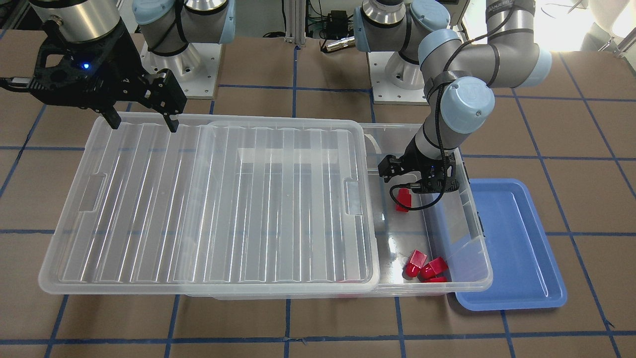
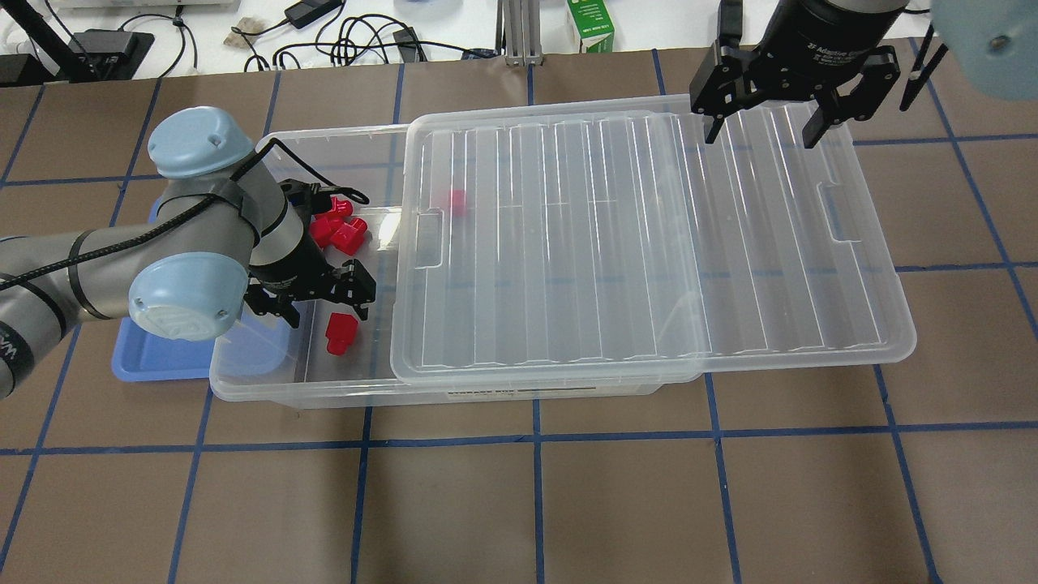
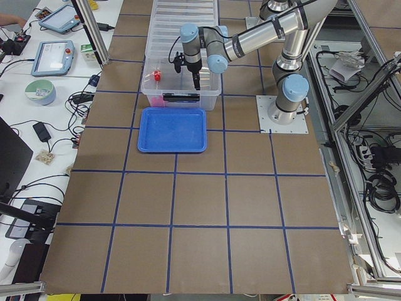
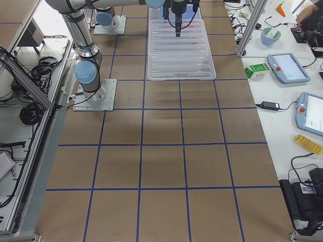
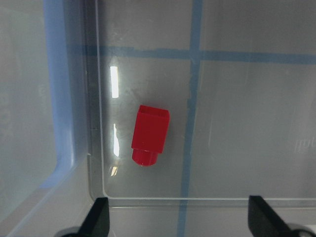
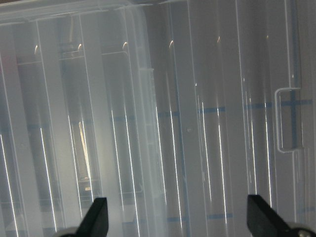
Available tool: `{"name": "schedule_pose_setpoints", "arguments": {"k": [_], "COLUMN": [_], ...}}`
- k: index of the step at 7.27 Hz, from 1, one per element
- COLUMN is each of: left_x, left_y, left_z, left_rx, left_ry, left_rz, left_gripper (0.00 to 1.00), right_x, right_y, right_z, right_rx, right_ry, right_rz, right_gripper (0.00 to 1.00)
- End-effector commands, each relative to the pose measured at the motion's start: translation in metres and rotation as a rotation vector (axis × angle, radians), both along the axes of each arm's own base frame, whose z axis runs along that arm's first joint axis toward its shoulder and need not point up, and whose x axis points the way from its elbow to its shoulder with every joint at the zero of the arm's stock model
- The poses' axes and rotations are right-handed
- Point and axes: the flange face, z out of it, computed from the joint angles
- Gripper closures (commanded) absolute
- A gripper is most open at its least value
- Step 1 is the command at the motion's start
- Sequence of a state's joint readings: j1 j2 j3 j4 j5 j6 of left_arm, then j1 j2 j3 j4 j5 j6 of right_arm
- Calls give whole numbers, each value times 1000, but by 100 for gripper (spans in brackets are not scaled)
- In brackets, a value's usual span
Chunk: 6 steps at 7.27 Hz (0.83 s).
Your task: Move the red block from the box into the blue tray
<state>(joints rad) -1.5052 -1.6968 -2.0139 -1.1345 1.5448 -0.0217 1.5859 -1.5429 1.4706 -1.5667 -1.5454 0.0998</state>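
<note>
The left gripper [image 5: 180, 219], jaws wide apart and empty, hangs above a lone red block [image 5: 150, 134]. The block lies on its side on the clear floor of the box [image 2: 284, 395], near the end wall. More blocks [image 2: 334, 227] cluster farther along this uncovered end. The tray [image 1: 516, 248] sits just outside that wall. The lid [image 2: 649, 243] covers the rest, and the right gripper [image 2: 761, 134] hovers spread over its far edge.

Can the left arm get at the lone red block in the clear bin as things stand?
Probably yes. The lid is slid off that end of the clear bin, the left claw hangs open over the opening just above the red block, and nothing lies between them.
</note>
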Motion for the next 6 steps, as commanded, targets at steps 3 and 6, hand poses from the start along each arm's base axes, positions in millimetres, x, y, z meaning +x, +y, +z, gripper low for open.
{"name": "schedule_pose_setpoints", "arguments": {"k": [3,6], "left_x": [0,1], "left_y": [-1,-5], "left_z": [-26,-30], "left_rx": [7,-12], "left_ry": [-3,-5], "left_rz": [12,12], "left_gripper": [0,0], "right_x": [-4,-3], "right_y": [-1,-4], "right_z": [-2,-5], "right_rx": [-9,-18], "right_ry": [38,29], "right_rz": [-13,-8], "right_gripper": [0,0]}}
